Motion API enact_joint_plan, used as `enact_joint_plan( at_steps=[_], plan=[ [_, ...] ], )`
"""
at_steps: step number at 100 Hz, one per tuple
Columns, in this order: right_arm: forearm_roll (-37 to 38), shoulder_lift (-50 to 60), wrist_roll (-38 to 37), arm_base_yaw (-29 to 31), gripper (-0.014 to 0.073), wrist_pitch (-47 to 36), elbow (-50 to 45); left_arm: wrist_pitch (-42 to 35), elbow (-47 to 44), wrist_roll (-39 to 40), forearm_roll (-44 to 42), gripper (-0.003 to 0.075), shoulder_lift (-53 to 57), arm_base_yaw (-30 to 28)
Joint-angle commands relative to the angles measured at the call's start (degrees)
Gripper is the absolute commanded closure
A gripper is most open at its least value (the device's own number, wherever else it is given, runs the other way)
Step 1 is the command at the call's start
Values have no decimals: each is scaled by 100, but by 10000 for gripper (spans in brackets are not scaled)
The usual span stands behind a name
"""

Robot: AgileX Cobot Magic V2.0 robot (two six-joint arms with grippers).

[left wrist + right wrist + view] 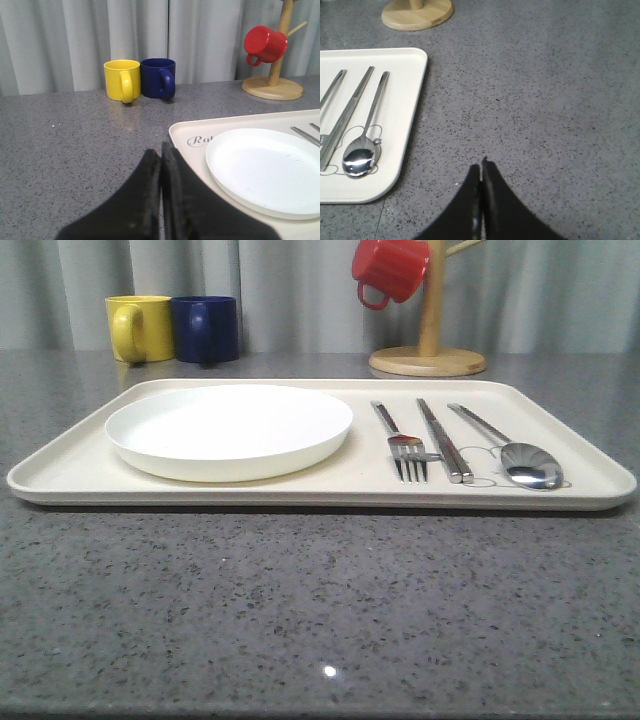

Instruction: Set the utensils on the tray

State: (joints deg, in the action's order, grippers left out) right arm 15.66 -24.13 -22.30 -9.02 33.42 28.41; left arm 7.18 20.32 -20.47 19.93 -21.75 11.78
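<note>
We see the utensils lying side by side on the right part of the tray point(80, 472): a fork point(400, 443) with four tines, a pair of straight chopsticks point(444, 440) and a spoon point(512, 450) with an oval bowl, all slim, polished silver metal that throws bright reflections. The fork is nearest the plate point(229, 428), the chopsticks are in the middle, and the spoon is farthest from it, its bowl resting over a thin grey line drawing printed on the tray. The tray itself is a flat, matte cream rectangle with rounded corners and a low raised rim; grey script lettering shows near its left far corner in the left wrist view. The plate, round, smooth and white with a shallow lip, sits on the left part of the tray.

Beyond the tray, on the speckled grey stone-like table point(300, 620), we find a glossy yellow mug point(139, 328) touching a dark blue mug point(206, 328), and off to the right a wooden mug tree point(430, 335) with a round base, a smooth red mug point(390, 269) hanging from it.

The left gripper point(161, 150) hovers just off the tray's left edge, its black fingers pressed together with nothing between them. The right gripper point(482, 167) is over bare table to the right of the tray, likewise closed and empty.
</note>
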Motion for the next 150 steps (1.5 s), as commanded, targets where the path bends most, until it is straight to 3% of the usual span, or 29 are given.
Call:
enact_joint_plan(
  at_steps=[1,40,72,98,122,150],
  plan=[
    [136,-17,44,38,671,-403,150,-429,161,49,16,738,-26,49],
    [98,122,105,38,671,-717,-32,-429,161,49,16,738,-26,49],
    [-1285,1396,1641,650,671,-2088,-1215,-429,161,49,16,738,-26,49],
    [-1449,2637,1647,1010,671,-2624,-2232,-429,161,49,16,738,-26,49],
    [-1449,2570,1640,1043,671,-3705,-2908,-429,161,49,16,738,-26,49],
    [-1449,2570,1640,1043,671,-3731,-2894,-429,161,49,16,738,-26,49]
  ],
)
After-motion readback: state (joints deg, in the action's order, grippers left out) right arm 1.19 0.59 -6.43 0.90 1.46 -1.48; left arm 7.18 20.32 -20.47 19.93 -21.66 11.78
